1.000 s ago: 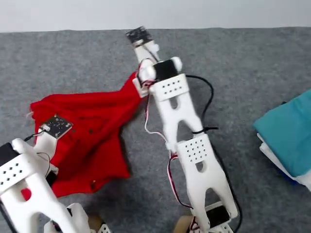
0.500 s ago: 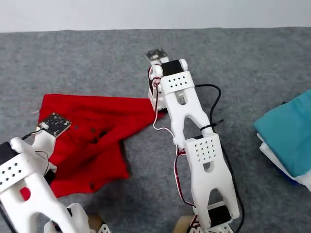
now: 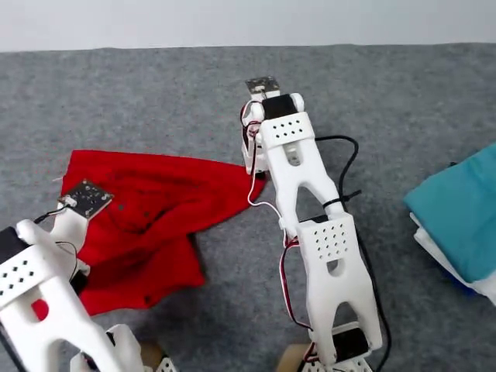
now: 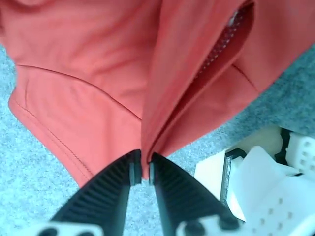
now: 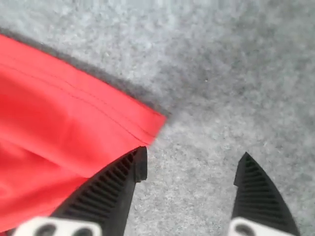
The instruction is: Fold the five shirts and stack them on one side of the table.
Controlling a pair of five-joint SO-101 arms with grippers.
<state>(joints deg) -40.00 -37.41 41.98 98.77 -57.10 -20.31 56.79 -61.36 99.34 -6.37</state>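
your left gripper (image 4: 141, 169) is pinched on a fold of the shirt (image 4: 83, 73); your right gripper (image 5: 192, 164) hangs spread wide, just beside the shirt's corner.

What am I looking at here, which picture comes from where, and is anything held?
Two white robot arms stand side by side at a grey table. The high view looks down on both; the other two pictures come from a camera on each arm's wrist, looking past its gripper. A crumpled red shirt lies on the table, with a stack of folded shirts at one edge. The left gripper is pinched shut on a fold of the red shirt. The right gripper is open, holding nothing, beside the shirt's corner.
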